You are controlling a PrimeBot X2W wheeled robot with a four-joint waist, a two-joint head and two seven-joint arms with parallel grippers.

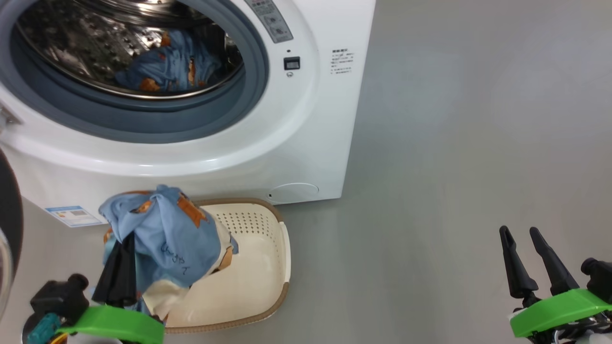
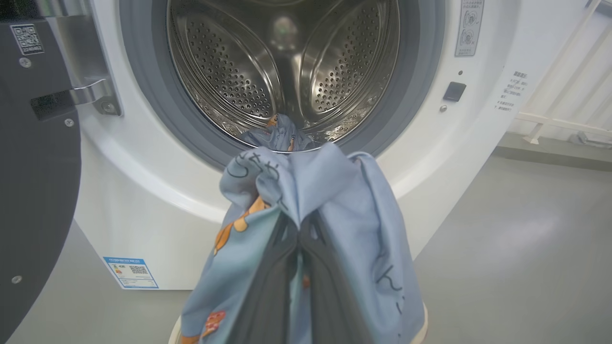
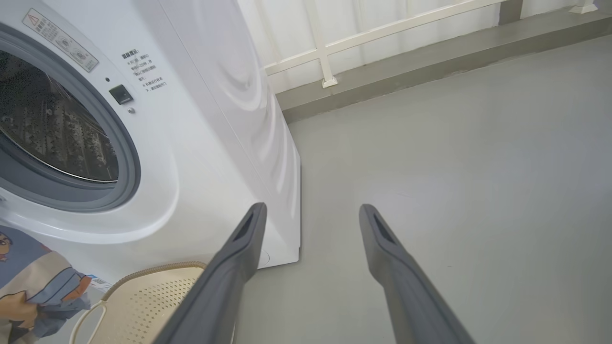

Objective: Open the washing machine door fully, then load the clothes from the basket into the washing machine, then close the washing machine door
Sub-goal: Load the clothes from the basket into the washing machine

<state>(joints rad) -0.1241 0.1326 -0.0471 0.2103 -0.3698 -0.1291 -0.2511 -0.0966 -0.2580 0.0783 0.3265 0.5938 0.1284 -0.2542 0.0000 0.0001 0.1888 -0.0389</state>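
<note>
Evidently the left fingers (image 2: 275, 286) were pinched shut on a blue bear-print garment (image 1: 167, 234), raised over the basket (image 1: 282, 267) near the washing machine (image 1: 306, 143), likely for loading. A second garment (image 1: 167, 67) lay inside the drum. The door (image 2: 33, 191) stood open at left. The right fingers (image 1: 512, 263) hung wide apart and empty, far right.

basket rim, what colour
Brown, on the cream perforated plastic basket; clearest in the head view.
</note>
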